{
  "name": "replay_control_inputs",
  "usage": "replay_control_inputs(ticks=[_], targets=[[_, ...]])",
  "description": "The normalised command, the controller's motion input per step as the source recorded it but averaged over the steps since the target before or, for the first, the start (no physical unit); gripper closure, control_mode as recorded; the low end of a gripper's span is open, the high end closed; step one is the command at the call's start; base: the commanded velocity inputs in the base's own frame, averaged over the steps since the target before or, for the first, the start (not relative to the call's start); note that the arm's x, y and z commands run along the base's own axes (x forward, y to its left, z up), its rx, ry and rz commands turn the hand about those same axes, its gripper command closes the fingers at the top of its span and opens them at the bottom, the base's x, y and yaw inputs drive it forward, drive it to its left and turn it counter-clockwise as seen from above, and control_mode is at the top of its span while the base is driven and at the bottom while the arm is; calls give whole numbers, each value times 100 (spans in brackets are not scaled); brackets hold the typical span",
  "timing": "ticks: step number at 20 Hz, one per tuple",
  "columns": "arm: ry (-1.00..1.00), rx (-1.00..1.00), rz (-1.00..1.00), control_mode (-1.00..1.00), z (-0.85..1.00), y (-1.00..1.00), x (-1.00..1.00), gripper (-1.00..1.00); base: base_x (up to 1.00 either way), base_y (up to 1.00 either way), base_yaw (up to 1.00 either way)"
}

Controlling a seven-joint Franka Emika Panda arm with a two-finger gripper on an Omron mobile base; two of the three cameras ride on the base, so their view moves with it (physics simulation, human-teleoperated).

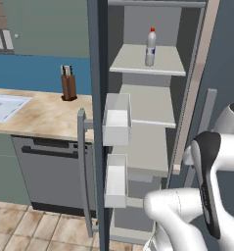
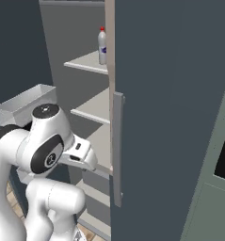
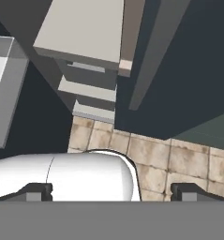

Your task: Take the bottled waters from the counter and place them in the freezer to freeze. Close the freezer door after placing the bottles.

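Pointing down at the floor tiles, my gripper hangs spread and empty; the red-capped bottle stands shelved well above, so I should next fetch the second bottle from the counter.

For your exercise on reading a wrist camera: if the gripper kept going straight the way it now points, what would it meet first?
Judging by the hand view, the gripper points down at the tiled floor in front of the freezer. It would probably meet floor first, though the robot's own white body lies close below; depth is unclear.
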Motion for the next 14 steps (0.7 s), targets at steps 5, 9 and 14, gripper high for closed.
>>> replay_control_inputs(ticks=[5,9,14], targets=[[0,0,0,-100,0,0,0,-100,0,0,0],[0,0,0,-100,0,0,-4,-100,0,0,0],[0,0,0,100,0,0,0,-100,-59,2,0]])
